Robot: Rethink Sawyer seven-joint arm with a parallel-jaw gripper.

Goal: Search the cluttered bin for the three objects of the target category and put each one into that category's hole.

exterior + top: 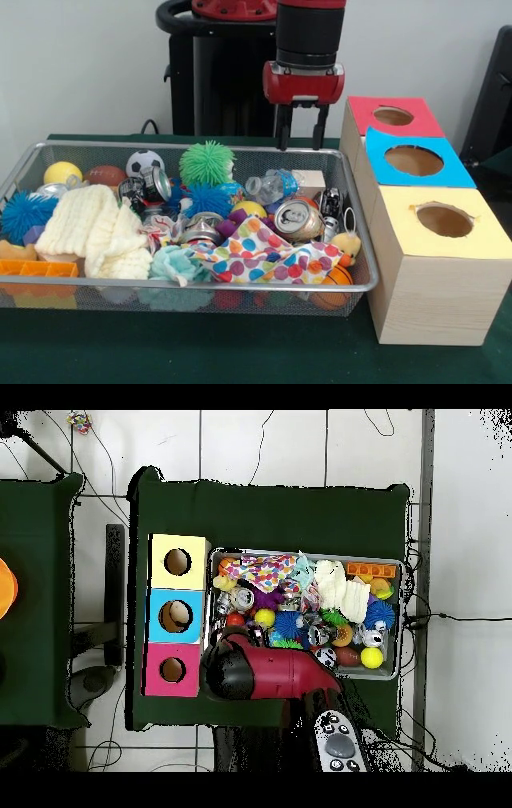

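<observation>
Tool (302, 138), fingers apart and empty, hangs above upper right corner of silver wire-mesh bin (240, 150). Recommend descending vertically onto one isolated, unobstructed item, clear of rim.

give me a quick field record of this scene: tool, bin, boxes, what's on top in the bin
tool: tool open and empty, hanging above the bin's far right corner
bin: wire mesh bin on a green table, packed full
boxes: three wooden boxes beside the bin, each with a round hole; red top, blue top, yellow top
top layer: cream cloth, polka dot cloth, drink can, green spiky ball
</observation>
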